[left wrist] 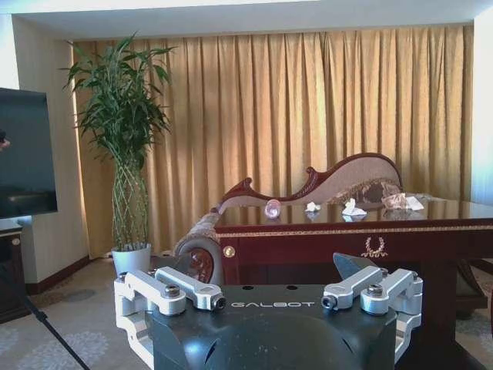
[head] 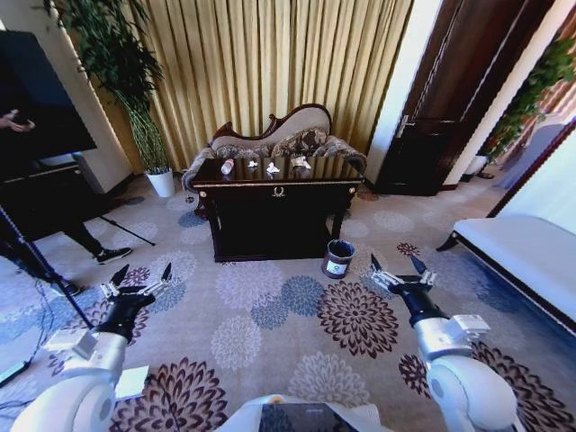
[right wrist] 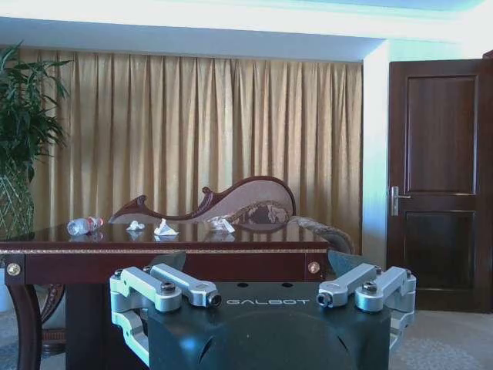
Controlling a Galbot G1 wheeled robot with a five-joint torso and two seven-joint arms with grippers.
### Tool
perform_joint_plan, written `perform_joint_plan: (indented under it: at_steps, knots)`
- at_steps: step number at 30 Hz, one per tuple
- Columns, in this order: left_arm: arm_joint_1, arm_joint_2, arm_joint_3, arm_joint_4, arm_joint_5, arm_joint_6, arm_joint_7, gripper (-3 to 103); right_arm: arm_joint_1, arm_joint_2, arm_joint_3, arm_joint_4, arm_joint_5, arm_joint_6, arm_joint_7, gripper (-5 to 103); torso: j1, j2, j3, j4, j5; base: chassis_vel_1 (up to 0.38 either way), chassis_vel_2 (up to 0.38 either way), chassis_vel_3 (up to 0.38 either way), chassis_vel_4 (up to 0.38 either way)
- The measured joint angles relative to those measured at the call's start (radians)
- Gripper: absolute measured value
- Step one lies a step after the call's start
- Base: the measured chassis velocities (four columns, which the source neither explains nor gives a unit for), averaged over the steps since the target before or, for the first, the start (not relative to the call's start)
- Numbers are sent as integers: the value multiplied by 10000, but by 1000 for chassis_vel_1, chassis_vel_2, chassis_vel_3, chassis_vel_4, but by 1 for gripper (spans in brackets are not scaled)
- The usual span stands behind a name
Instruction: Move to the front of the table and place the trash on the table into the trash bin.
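The dark glossy table (head: 279, 193) stands ahead across the carpet, a gold emblem on its front. The trash lies on its top: a clear bottle (head: 228, 166) at the left end and three white paper wads (head: 273, 167) beside it. The same bottle (left wrist: 273, 208) (right wrist: 83, 226) and wads (left wrist: 353, 208) (right wrist: 164, 228) show on the table (left wrist: 347, 231) (right wrist: 154, 250) in both wrist views. The dark round trash bin (head: 338, 258) stands on the floor by the table's front right corner. My left gripper (head: 141, 281) (left wrist: 266, 271) and right gripper (head: 396, 268) (right wrist: 258, 266) hang open and empty, well short of the table.
A chaise sofa (head: 279, 135) sits behind the table before gold curtains. A tall plant in a white pot (head: 162, 183) is back left. A dark door (head: 450, 108) is back right, and a white bench (head: 522, 252) stands on the right. A tripod and a person's legs (head: 81, 243) are on the left.
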Motion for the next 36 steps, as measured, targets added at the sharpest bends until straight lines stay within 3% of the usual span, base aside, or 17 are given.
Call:
perform_joint_plan:
  at_steps: [12, 36]
  knots:
    - [10, -19, 11, 89, 23, -79, 27, 100, -10, 40, -33, -186, 76, 206, -213, 100, 2, -3, 1, 0, -1, -120, 100, 97, -102]
    - [345, -194, -23, 220, 198, -651, 168, 100, -175, 105, -69, -213, 73, 385, -273, 100, 0, 0, 0, -2, 1, -235, 233, 234, -234]
